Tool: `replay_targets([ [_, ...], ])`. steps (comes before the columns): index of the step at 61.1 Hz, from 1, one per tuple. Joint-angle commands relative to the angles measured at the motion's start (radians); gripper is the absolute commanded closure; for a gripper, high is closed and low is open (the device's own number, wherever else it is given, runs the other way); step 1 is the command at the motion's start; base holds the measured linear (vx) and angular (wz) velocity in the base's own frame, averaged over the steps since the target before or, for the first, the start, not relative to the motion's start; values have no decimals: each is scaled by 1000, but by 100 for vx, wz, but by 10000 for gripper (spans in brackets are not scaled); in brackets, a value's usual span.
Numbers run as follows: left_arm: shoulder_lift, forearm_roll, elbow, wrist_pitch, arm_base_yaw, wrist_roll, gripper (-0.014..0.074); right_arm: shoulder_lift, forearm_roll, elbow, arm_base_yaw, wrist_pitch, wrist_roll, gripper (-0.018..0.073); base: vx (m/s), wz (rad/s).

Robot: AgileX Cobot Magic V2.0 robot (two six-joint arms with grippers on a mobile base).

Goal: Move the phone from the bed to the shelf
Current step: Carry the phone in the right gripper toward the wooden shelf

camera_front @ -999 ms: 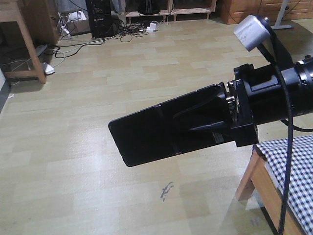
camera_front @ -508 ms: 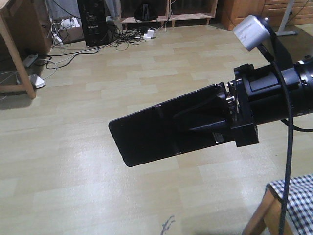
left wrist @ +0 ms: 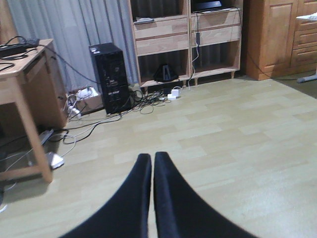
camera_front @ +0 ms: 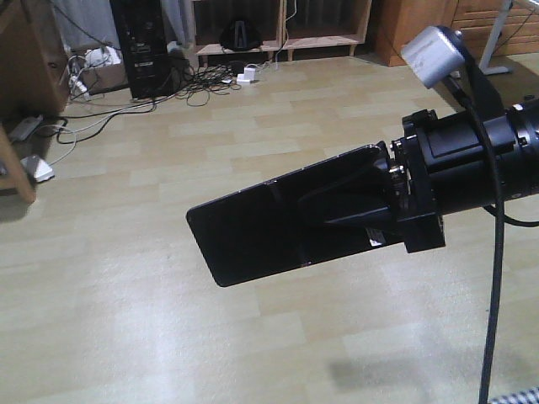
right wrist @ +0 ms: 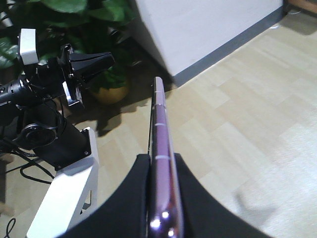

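While the right gripper [camera_front: 337,206] reaches in from 3 o'clock in the front view, its two dark fingers are clamped on the phone [camera_front: 244,231], one on each flat face. The phone hangs in mid-air above the pale plank floor [camera_front: 126,278], its free end pointing toward 8 o'clock and its broad dark face turned to the camera, with a faint line across its middle. A grey wrist camera [camera_front: 434,55] sits on the arm at 1 o'clock. A small patch of the bed [camera_front: 524,396], showing its check sheet, is just visible in the 5 o'clock corner, well apart from the phone.

From the right wrist view the phone is seen edge-on, its pinkish metallic rim running from 6 o'clock up toward 12 o'clock between the finger pads. A leafy plant [right wrist: 74,7] and a white wall [right wrist: 208,29] stand beyond it.

The left gripper [left wrist: 152,157] is pressed closed on nothing, its tips meeting with only a thin slit between them, at 6 o'clock in its own view. Across the floor at 12 o'clock stands the shelf [left wrist: 161,43], well apart from both arms. A black computer tower [left wrist: 111,79] stands just beside it at 11 o'clock, with tangled cables [left wrist: 148,96] at its foot. A wooden desk [left wrist: 25,74] stands at 9 o'clock and a brown cabinet [left wrist: 272,34] at 2 o'clock.
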Motion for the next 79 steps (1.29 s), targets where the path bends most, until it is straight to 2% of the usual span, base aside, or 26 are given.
replay_targets([
  [1, -4, -5, -26, -70, -2, -4, 596, -30, 87, -25, 0, 58, -3, 561, 44, -12],
  [79, -4, -5, -26, -70, -2, -4, 596, -30, 87, -25, 0, 58, -3, 561, 45, -18],
])
